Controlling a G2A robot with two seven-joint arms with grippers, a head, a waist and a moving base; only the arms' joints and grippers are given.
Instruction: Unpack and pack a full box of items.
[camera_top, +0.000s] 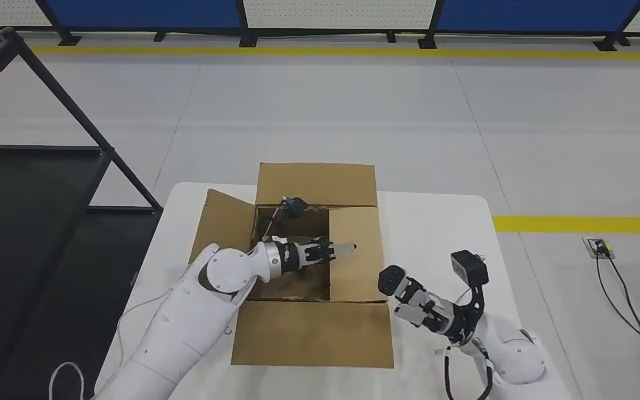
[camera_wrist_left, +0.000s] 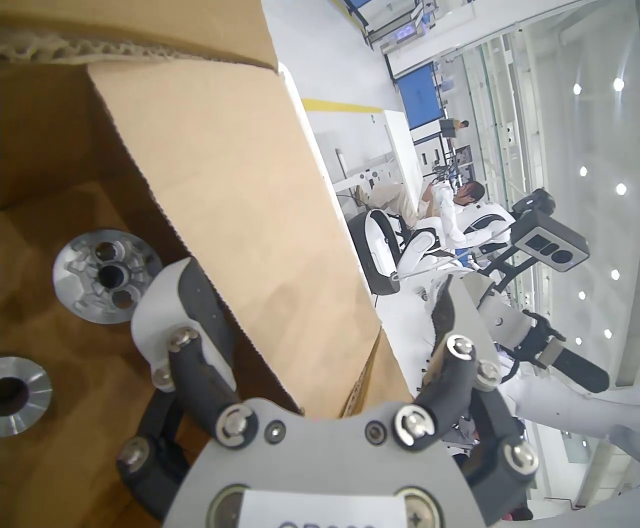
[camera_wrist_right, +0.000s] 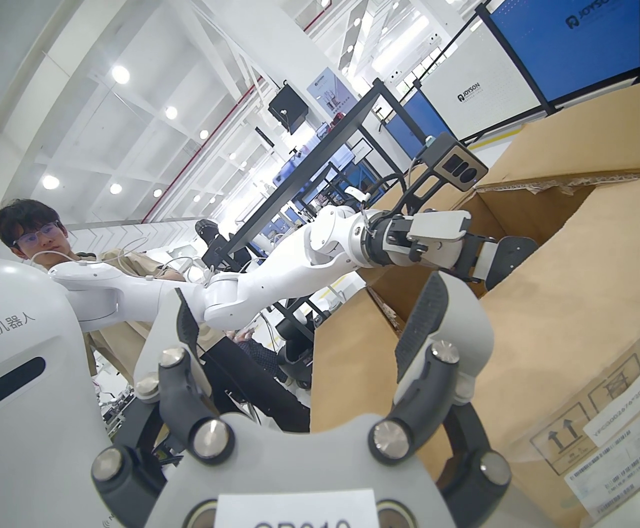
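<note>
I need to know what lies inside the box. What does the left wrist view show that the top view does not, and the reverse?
The left wrist view adds a round grey metal part and a second metal part, both lying on the floor of the cardboard box. The top view adds the white table under the box, the near flap folded out, and a small dark item at the far edge of the opening. Both show the box and the open left gripper at a side flap.

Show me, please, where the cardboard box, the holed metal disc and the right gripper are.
cardboard box (camera_top: 310, 335): top view, on its near open flap.
holed metal disc (camera_wrist_left: 87, 282): left wrist view, on its face, inside the box.
right gripper (camera_wrist_right: 312, 325): right wrist view, midway between its open fingers.
</note>
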